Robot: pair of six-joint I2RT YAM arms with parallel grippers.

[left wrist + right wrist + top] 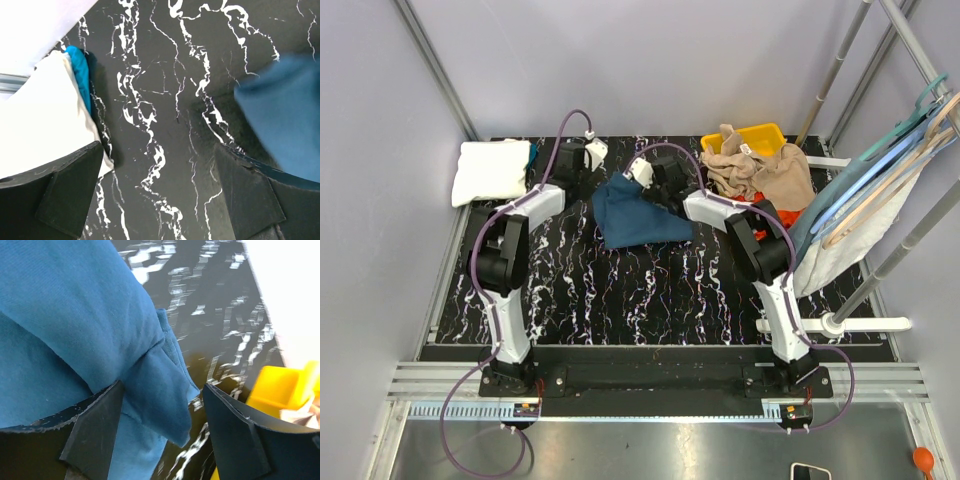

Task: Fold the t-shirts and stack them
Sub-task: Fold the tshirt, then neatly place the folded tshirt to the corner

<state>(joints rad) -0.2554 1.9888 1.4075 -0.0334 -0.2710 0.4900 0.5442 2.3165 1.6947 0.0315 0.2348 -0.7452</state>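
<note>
While both arms reach across the marbled table (620,290):
Left gripper (160,195): jaws wide apart, over bare tabletop.
Right gripper (162,430): jaws apart, astride a fold of the mid-table teal t-shirt (635,215).
White t-shirt (490,172): folded, far-left corner.
Tan t-shirts (760,170): heaped in yellow bin (750,135).

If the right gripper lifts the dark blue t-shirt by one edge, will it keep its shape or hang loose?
Probably floppy: the dark blue t-shirt lies crumpled, and its folds sag between the jaws of the open right gripper. It looks thin, so likely light. A push across the table would likely bunch it, not slide it whole.
</note>
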